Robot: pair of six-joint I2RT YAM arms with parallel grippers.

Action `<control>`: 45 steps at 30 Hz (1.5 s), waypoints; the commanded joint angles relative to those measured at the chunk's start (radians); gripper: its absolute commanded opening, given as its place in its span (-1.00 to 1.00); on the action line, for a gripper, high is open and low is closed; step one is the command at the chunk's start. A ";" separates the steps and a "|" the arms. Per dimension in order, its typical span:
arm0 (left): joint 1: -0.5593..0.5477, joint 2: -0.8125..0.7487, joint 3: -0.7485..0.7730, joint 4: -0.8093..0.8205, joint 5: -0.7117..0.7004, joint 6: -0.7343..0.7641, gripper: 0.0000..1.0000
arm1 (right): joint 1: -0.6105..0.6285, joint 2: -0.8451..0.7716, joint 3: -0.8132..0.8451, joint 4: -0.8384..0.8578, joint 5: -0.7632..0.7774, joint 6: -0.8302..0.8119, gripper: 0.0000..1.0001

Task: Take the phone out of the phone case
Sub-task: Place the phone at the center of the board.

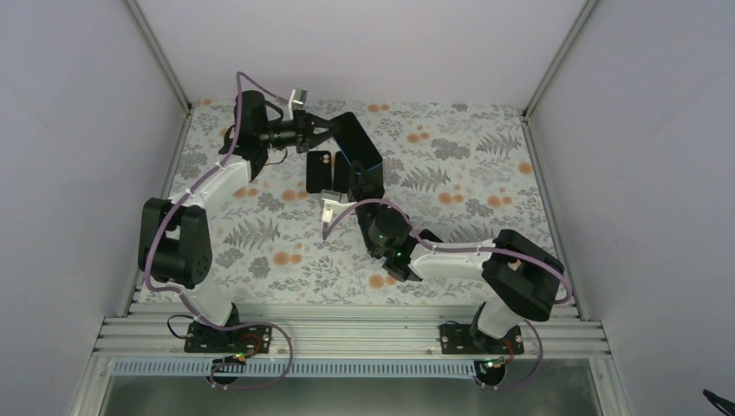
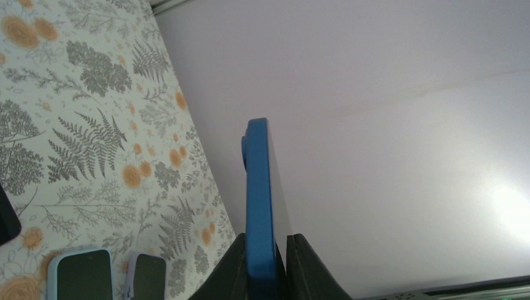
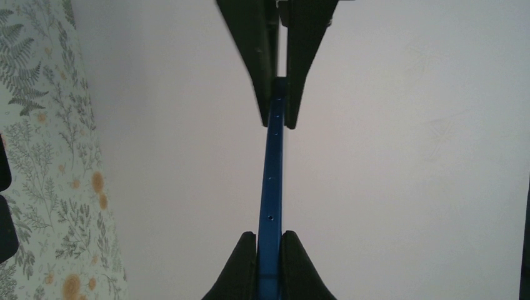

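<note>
Top: my left claw (image 1: 336, 132) and right claw (image 1: 345, 182) both clamp 1 dark phone (image 1: 360, 147) from opposite ends. It is held up off the floral table (image 1: 451, 225), toward the back wall and well apart from both side walls. A dark flat piece (image 1: 318, 172) with 2 holes lies on the table just beside it.

Left wrist: the phone (image 2: 259, 181) shows blue, edge-on, with a camera bump. My left claw (image 2: 267, 240) is closed tight on its near end.

Right wrist: my right claw (image 3: 270, 236) is pinched on the thin blue edge, and the left fingers (image 3: 256, 62) grip the far end. Can't tell case from phone.
</note>
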 commanded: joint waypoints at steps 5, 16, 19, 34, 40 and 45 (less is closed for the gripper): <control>-0.002 0.019 -0.009 0.046 0.008 0.007 -0.95 | 0.014 0.009 -0.016 0.147 -0.012 -0.043 -0.69; 0.037 0.020 0.010 0.048 0.008 0.037 -0.95 | 0.015 -0.063 0.030 -0.189 -0.004 0.192 0.60; 0.050 0.017 0.021 0.014 0.004 0.072 -0.95 | 0.015 -0.093 0.106 -0.467 -0.020 0.399 0.80; 0.083 -0.025 0.001 -0.126 -0.047 0.299 -0.95 | -0.077 -0.130 0.477 -1.363 -0.487 0.990 0.99; 0.084 -0.036 0.001 -0.166 -0.037 0.387 -0.95 | -0.211 -0.139 0.576 -1.480 -0.764 1.154 0.99; 0.083 -0.050 0.003 -0.161 0.012 0.451 -0.95 | -0.343 -0.113 0.667 -1.547 -0.978 1.309 0.99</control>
